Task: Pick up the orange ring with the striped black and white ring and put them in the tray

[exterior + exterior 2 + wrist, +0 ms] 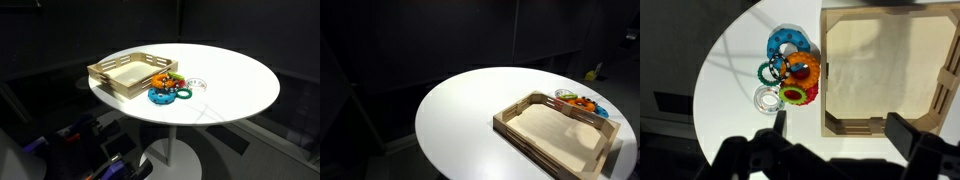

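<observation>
The orange ring [806, 68] lies in a small pile of toy rings on the round white table [735, 60], just outside the tray's wall. It also shows in both exterior views [169, 80] [582, 102]. A dark striped ring [769, 72] lies against the pile. The light wooden tray [825, 60] is empty and also shows in both exterior views [108, 72] [517, 134]. My gripper [845, 128] shows in the wrist view and at the right edge of the second exterior view. It is open and empty, high above the tray's near corner and apart from the rings.
A blue ring [783, 42], a red and green ring [795, 95] and a clear ring [768, 98] belong to the same pile. The table edge curves close to the rings [715, 70]. Dark floor surrounds the table.
</observation>
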Controlling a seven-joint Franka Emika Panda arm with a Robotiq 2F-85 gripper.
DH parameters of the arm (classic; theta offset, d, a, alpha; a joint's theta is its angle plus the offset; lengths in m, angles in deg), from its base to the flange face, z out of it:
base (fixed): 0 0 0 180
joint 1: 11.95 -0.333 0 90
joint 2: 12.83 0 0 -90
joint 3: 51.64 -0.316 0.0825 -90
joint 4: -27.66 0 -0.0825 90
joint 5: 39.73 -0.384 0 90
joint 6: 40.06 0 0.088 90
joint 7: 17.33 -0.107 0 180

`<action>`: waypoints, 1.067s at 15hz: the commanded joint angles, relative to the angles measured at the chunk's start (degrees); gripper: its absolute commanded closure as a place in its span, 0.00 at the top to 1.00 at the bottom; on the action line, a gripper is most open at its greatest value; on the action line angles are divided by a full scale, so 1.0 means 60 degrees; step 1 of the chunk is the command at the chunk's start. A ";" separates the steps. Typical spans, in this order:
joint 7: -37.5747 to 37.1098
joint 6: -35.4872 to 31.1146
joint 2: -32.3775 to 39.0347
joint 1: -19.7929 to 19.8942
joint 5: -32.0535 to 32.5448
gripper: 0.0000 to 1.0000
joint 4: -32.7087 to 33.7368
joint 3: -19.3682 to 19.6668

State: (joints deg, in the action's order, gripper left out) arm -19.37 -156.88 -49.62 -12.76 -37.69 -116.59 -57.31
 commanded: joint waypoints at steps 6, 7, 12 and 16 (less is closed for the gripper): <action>-0.0107 -0.0601 0.1186 0.0482 0.0598 1.00 -0.0281 0.0476; -0.0099 -0.0630 0.1229 0.0485 0.0590 1.00 -0.0243 0.0523; -0.0044 -0.0526 0.1278 0.0373 0.0443 1.00 -0.0250 0.0577; -0.0247 -0.0728 0.1730 0.0508 0.0613 1.00 -0.0227 0.0547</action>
State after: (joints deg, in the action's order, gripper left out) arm -19.49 -160.20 -41.17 -10.01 -35.30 -118.19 -54.29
